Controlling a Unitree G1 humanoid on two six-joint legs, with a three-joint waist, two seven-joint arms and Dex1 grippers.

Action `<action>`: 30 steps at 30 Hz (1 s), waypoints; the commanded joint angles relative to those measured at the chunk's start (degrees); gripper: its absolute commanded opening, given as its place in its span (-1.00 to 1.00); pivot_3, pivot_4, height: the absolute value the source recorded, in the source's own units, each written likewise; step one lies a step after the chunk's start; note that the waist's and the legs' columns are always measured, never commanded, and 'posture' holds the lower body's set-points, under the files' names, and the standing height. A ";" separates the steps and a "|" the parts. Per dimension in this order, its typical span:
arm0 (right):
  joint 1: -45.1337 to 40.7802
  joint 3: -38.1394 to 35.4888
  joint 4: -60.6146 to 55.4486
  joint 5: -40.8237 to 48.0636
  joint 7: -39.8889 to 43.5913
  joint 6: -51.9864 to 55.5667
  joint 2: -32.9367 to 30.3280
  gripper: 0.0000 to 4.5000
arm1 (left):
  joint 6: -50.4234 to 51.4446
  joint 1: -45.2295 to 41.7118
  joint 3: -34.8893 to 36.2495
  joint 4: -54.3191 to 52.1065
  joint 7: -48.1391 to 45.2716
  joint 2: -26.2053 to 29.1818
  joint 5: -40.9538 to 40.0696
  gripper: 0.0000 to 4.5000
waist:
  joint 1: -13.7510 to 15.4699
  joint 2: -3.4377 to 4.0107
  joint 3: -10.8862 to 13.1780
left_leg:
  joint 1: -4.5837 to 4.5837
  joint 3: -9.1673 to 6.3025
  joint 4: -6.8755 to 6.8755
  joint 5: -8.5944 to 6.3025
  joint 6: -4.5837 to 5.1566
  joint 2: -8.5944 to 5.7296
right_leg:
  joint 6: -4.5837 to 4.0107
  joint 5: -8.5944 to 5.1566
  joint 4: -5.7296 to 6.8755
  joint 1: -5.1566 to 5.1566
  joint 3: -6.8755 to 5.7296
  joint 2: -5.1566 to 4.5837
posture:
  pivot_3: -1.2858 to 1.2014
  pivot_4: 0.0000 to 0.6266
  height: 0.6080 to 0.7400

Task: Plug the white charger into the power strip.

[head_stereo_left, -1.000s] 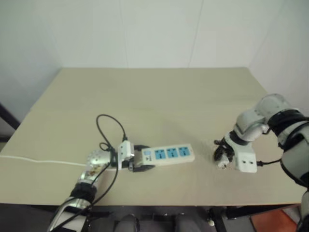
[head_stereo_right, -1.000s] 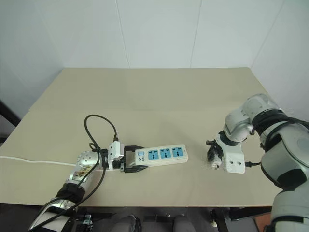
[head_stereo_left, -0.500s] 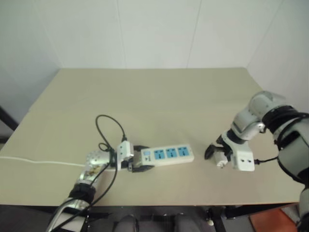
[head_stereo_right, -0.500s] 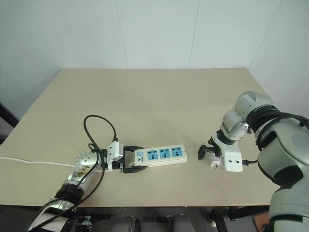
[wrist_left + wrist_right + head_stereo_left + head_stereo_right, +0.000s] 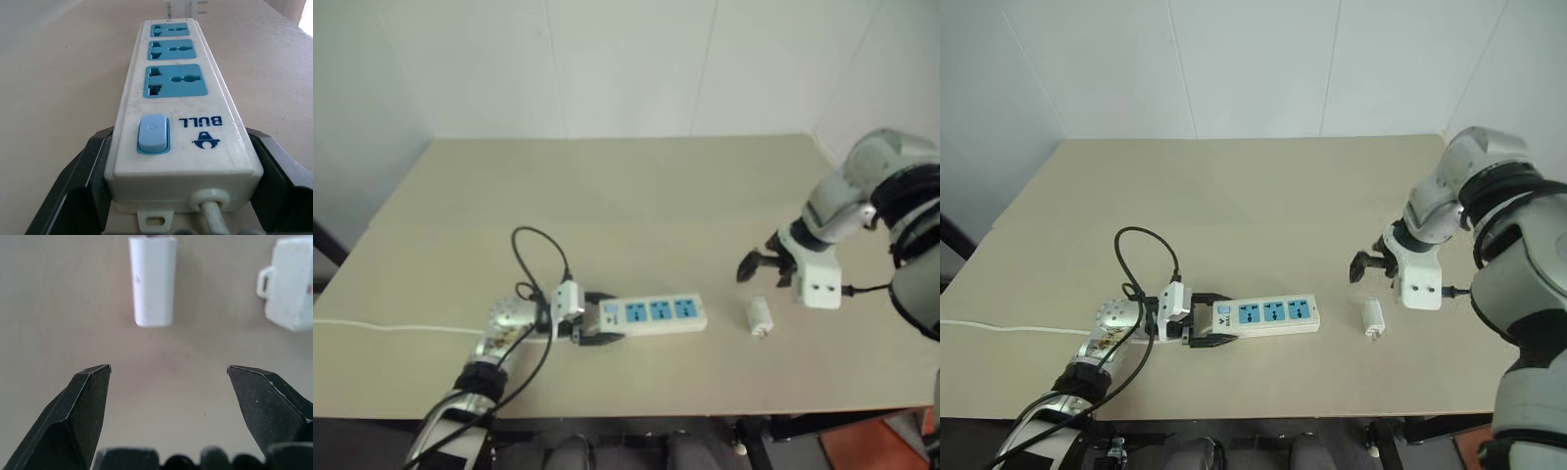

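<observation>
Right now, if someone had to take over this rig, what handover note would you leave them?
Left gripper: shut on the switch end of the power strip, pinning it flat on the table.
Right gripper: open, empty, raised above the table.
White charger: lying on its side on the table, beyond the strip's far end, apart from both.
Done: strip braced; all three sockets free.
Left: pick up the charger, turn its prongs toward a socket, push it in.

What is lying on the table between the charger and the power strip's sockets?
Nothing visible. The charger lies apart from the power strip, with only bare table showing in the gap between them.
</observation>
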 commanded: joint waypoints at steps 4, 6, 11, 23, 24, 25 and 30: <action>-8.39 -15.73 30.93 16.54 21.07 -0.49 1.69 0.99 | 0.79 0.66 -2.62 1.64 -1.05 0.68 2.72 0.47 | -0.01 0.00 0.00 | 0.01 -0.01 0.00 0.00 0.00 0.00 | 0.00 0.00 -0.03 0.07 -0.03 -0.01 | 0.03 -0.52 1.00; -12.87 -33.36 48.04 23.78 44.38 8.82 3.28 0.99 | 0.90 0.85 -2.66 1.44 -1.37 0.86 2.58 0.47 | -0.14 0.00 0.00 | 0.05 -0.01 -0.03 0.00 0.00 0.01 | -0.01 0.00 -0.08 0.13 -0.04 0.00 | 0.03 -0.52 1.00; -19.15 -51.85 57.12 38.69 79.78 57.26 5.96 0.99 | 0.77 0.83 -3.01 1.93 -1.78 0.47 2.50 0.47 | -0.88 0.13 0.01 | 0.30 -0.01 -0.13 0.00 0.00 0.08 | -0.02 0.01 -0.09 0.37 -0.06 0.04 | 0.03 -0.52 1.00; -20.41 -42.15 57.12 40.93 79.95 141.91 25.69 0.99 | 1.90 3.87 -3.15 -1.10 -0.65 -0.66 1.93 0.47 | 0.25 0.83 0.00 | -0.32 -0.17 -0.17 0.00 -0.01 -0.05 | -0.07 -0.13 0.13 -0.29 -0.17 0.01 | 0.03 -0.52 1.00; -19.78 -42.52 57.12 41.36 78.09 144.20 26.09 0.99 | 2.15 4.25 -3.12 -1.59 -0.58 -0.59 1.85 0.47 | 0.25 0.82 -0.01 | -0.45 -0.18 -0.17 0.00 -0.01 -0.07 | -0.04 -0.12 0.13 -0.42 -0.17 -0.01 | 0.03 -0.52 1.00; -18.98 -42.85 57.12 41.86 76.42 146.64 26.19 0.99 | 2.29 4.66 -3.12 -2.05 -0.45 -0.53 1.82 0.47 | 0.24 0.82 -0.01 | -0.49 -0.18 -0.17 -0.01 -0.02 -0.07 | -0.04 -0.12 0.14 -0.46 -0.17 -0.01 | 0.03 -0.52 1.00; -15.95 -45.93 57.12 45.08 68.65 156.26 25.25 0.99 | 2.71 6.60 -3.25 -3.90 0.45 -0.39 1.76 0.47 | 0.03 0.85 -0.03 | -0.77 -0.17 -0.19 0.00 -0.02 -0.08 | -0.04 -0.12 0.27 -0.88 -0.15 0.00 | 0.03 -0.52 1.00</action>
